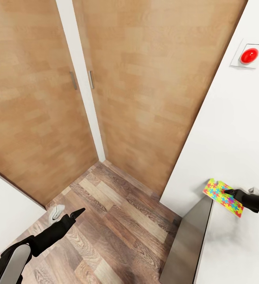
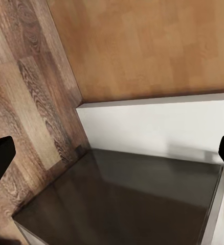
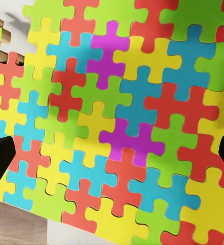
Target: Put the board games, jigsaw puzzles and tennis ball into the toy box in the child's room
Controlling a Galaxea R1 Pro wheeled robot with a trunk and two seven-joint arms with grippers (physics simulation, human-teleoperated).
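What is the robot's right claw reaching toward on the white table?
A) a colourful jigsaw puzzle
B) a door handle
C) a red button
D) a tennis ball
A: in the head view the right claw sits at the edge of the jigsaw puzzle, and its wrist camera looks straight at the bright interlocking pieces.

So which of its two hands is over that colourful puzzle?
The right hand, at the jigsaw puzzle on the white table. The left hand hangs over the wood-plank floor instead, apart from it.
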